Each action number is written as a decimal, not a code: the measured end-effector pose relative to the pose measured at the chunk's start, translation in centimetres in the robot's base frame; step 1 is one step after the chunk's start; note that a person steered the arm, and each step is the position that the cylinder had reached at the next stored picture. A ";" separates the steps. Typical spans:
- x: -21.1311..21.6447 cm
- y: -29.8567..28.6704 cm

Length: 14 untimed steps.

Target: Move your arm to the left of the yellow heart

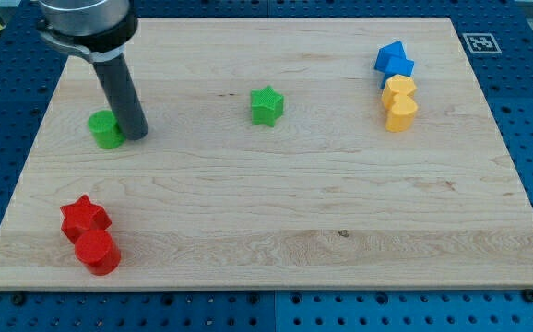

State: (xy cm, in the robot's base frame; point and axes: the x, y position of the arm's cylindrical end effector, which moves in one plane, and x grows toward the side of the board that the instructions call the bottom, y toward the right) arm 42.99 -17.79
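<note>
The yellow heart (400, 112) lies at the view's upper right, touching another yellow block (398, 89) just above it. My tip (136, 136) rests on the board at the view's upper left, far to the left of the yellow heart. The tip sits right against the right side of a green round block (106, 129).
A green star (266, 105) lies at the top centre. A blue block (394, 61) sits above the yellow pair. A red star (84, 218) and a red round block (97, 252) sit at the lower left. The wooden board (276, 231) ends on a blue pegboard.
</note>
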 end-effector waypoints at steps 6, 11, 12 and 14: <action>0.0 7.7; 5.0 20.0; 5.3 24.1; 5.0 30.2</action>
State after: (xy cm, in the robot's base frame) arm 48.03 12.42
